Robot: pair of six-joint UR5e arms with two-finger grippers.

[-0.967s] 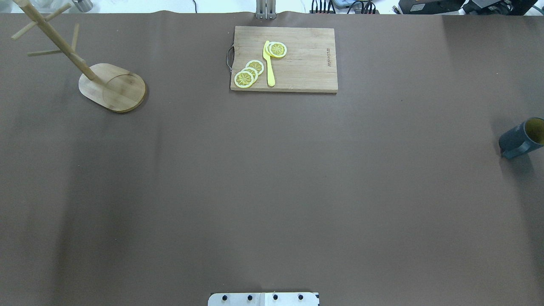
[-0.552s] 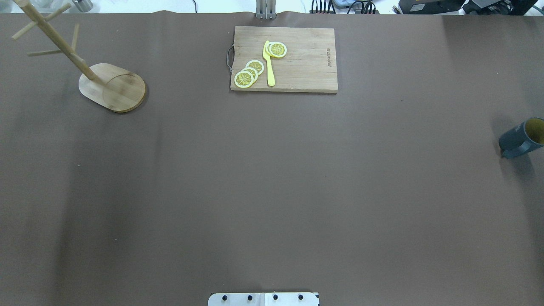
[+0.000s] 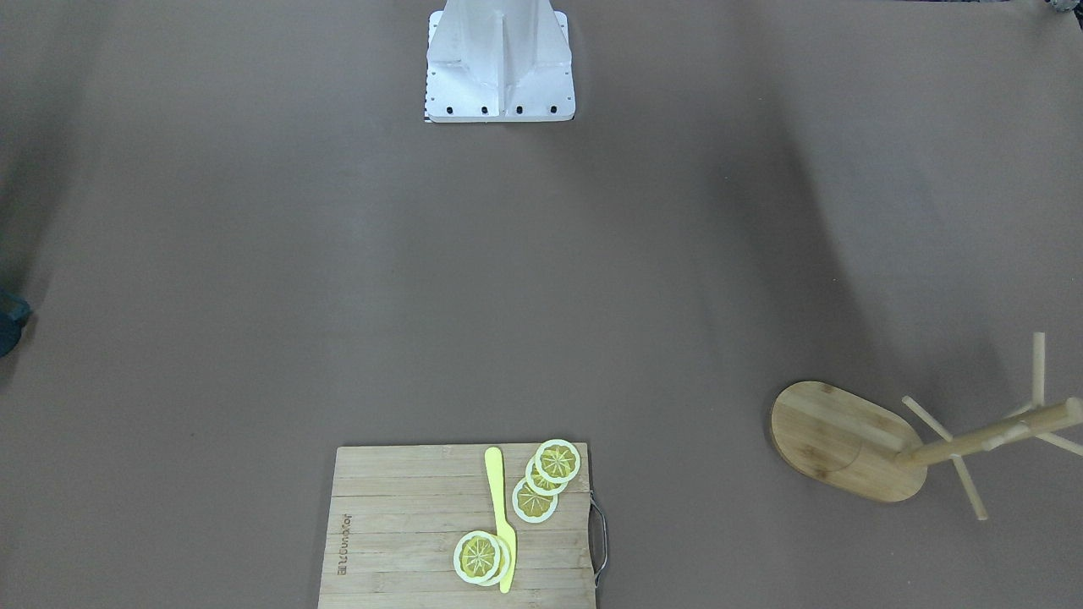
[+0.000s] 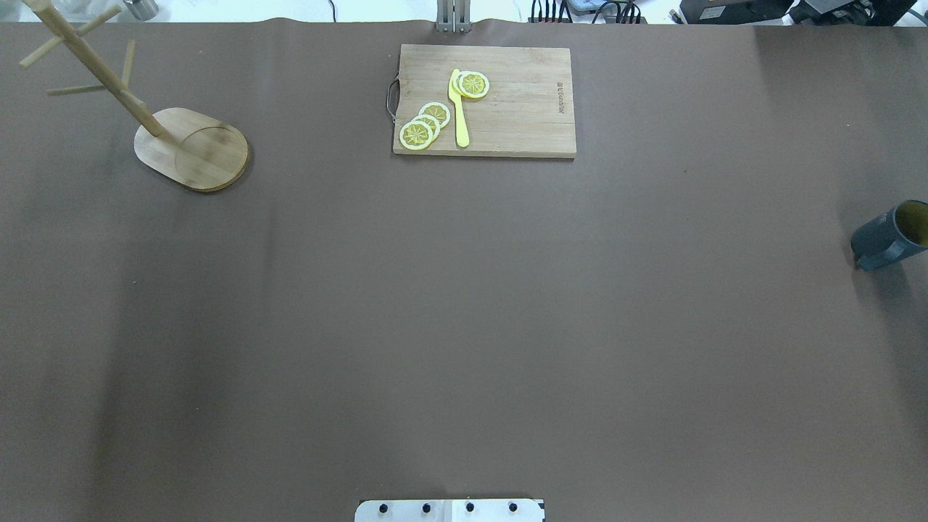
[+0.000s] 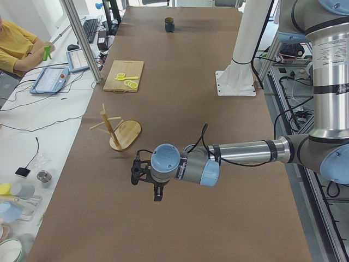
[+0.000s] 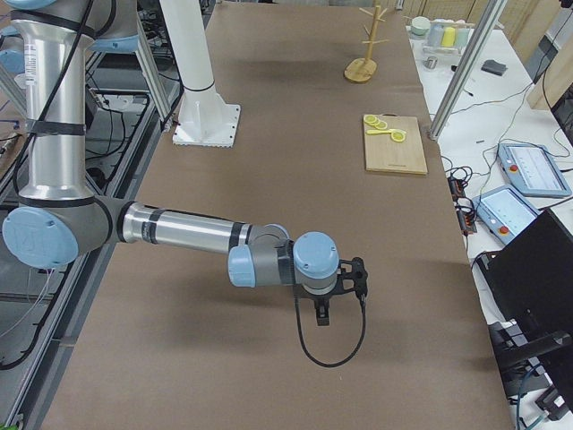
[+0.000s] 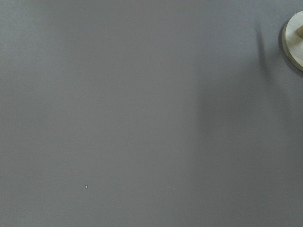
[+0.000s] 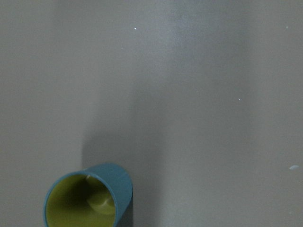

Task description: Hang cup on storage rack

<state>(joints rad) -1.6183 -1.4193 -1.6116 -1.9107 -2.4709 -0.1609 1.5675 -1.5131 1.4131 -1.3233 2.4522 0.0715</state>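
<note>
The cup (image 4: pixel 888 235), dark blue-grey with a yellow inside, stands at the table's far right edge; it also shows in the front view (image 3: pixel 8 321), far off in the left view (image 5: pixel 169 24), and from above in the right wrist view (image 8: pixel 87 198). The storage rack (image 4: pixel 192 148), a light wooden mug tree on an oval base, stands at the far left (image 3: pixel 846 440) (image 5: pixel 117 131) (image 6: pixel 363 67); its base edge shows in the left wrist view (image 7: pixel 296 40). The left gripper (image 5: pixel 157 194) and right gripper (image 6: pixel 322 313) hang above the table, seen only from the sides. I cannot tell whether they are open or shut.
A rectangular wooden cutting board (image 4: pixel 484 100) with lemon slices (image 4: pixel 424 123) and a yellow knife (image 4: pixel 459 109) lies at the far middle of the table. The robot's white base plate (image 4: pixel 449 510) sits at the near middle edge. A brown mat covers the table.
</note>
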